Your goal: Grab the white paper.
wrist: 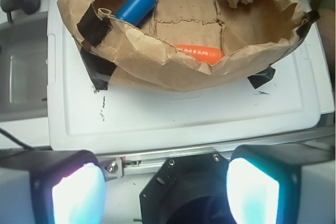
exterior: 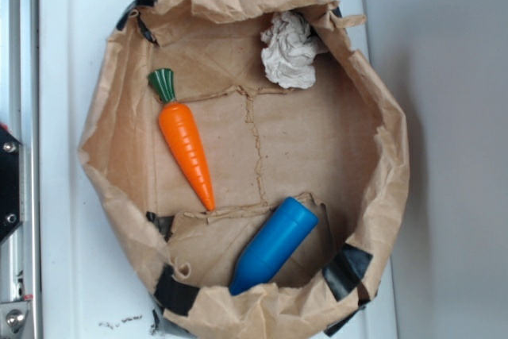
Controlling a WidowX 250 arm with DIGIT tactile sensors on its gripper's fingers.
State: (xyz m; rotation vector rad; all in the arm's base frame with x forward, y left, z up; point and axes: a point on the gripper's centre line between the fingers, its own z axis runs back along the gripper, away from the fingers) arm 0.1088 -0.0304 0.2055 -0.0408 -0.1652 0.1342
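my jaws hang wide, holding nothing, well back from the brown paper bag. white paper sits in bag's far corner, against the wall. risk: i snag the wall w/ 1 pad, or crush the wad & it slips.

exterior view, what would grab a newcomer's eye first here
The bright orange carrot lying left of centre in the brown paper bag, and the blue cylinder leaning against the bag's near wall. The white paper, a crumpled wad, sits quieter at the far edge. The gripper is open, outside the bag.
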